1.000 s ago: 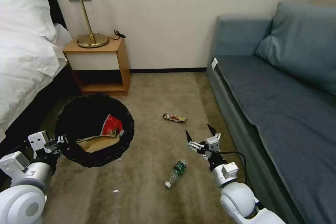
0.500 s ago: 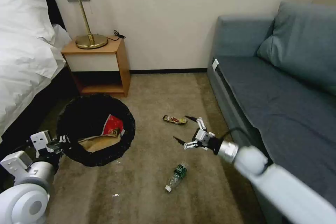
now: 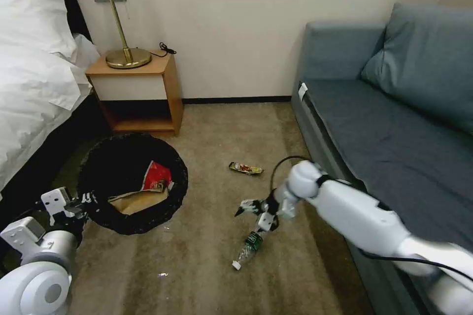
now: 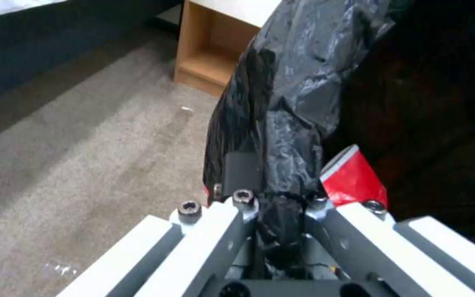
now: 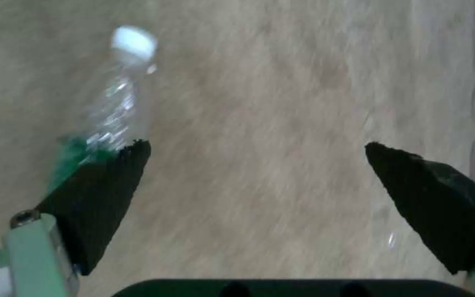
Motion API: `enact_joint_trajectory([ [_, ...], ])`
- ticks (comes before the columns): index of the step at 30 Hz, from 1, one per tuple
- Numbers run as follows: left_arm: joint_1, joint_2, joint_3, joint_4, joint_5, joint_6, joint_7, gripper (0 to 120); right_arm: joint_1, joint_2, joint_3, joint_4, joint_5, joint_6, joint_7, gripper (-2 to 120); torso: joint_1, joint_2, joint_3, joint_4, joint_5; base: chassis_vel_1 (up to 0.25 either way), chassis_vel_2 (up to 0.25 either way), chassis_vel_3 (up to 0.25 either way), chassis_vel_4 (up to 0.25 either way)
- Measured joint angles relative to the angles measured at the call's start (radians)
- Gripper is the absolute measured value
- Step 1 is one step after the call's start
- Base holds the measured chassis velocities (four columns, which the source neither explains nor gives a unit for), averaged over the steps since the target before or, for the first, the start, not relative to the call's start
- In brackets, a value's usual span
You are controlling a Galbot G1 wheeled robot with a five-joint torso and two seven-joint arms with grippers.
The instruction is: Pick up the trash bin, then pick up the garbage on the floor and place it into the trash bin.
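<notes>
Four pieces of litter for you to count: two on the carpet [image 3: 207,261] and two already in the trash bin [image 3: 133,183]. On the floor you have the clear green-labelled plastic bottle [image 3: 248,247] lying on its side and, farther toward the wall, the flat dark-and-gold wrapper [image 3: 246,168]. Inside the one bin, on its black liner, sit the red-and-white snack wrapper [image 3: 157,176] and the crumpled brown paper bag [image 3: 138,202].

Your right gripper [image 3: 250,211] hangs low over the carpet right at the bottle's green-labelled end, fingers spread wide and holding nothing. In the right wrist view one black fingertip [image 5: 105,194] overlaps the label; whether it touches, you cannot tell.

Your left gripper [image 4: 278,202] is pinched on the bin's bag-covered rim at its near-left side, beside the bed [image 3: 34,83]. One nightstand [image 3: 135,91] with one lamp [image 3: 116,15] stands behind the bin, and one blue sofa [image 3: 394,123] runs along your right.
</notes>
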Motion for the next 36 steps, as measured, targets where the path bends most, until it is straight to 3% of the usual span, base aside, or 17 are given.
enact_joint_trajectory([
  [5, -0.005, -0.010, 0.008, 0.011, 0.009, 0.000, -0.003, 1, -0.005, 0.047, -0.003, -0.052, -0.082, 0.036, 0.006, 100, 0.000, 0.000, 0.000, -0.0001, -0.0001, 0.000, 0.000, 0.000, 0.000],
  [13, -0.013, -0.008, 0.013, 0.031, 0.012, -0.001, -0.003, 1, -0.008, -0.067, 0.005, -0.036, -0.005, 0.052, -0.028, 100, 0.000, 0.000, 0.000, -0.0014, -0.0003, 0.000, 0.000, 0.000, 0.000],
  [17, -0.016, -0.011, 0.019, 0.033, 0.016, -0.001, -0.004, 1, -0.028, -0.026, 0.019, -0.090, -0.025, 0.057, -0.006, 100, 0.000, 0.000, 0.000, 0.0001, 0.0002, 0.000, 0.000, 0.000, 0.000],
  [24, -0.003, -0.014, 0.015, 0.023, 0.019, -0.001, -0.006, 1, -0.034, 0.035, 0.035, -0.202, -0.095, 0.065, 0.065, 100, 0.000, 0.000, 0.000, -0.0002, 0.0001, 0.000, 0.000, 0.000, 0.000],
  [36, 0.000, -0.008, 0.016, 0.014, 0.017, -0.001, -0.006, 1, -0.068, 0.033, 0.059, -0.244, -0.156, 0.080, 0.104, 100, 0.000, 0.000, 0.000, -0.0008, 0.0000, 0.000, 0.000, 0.000, 0.000],
])
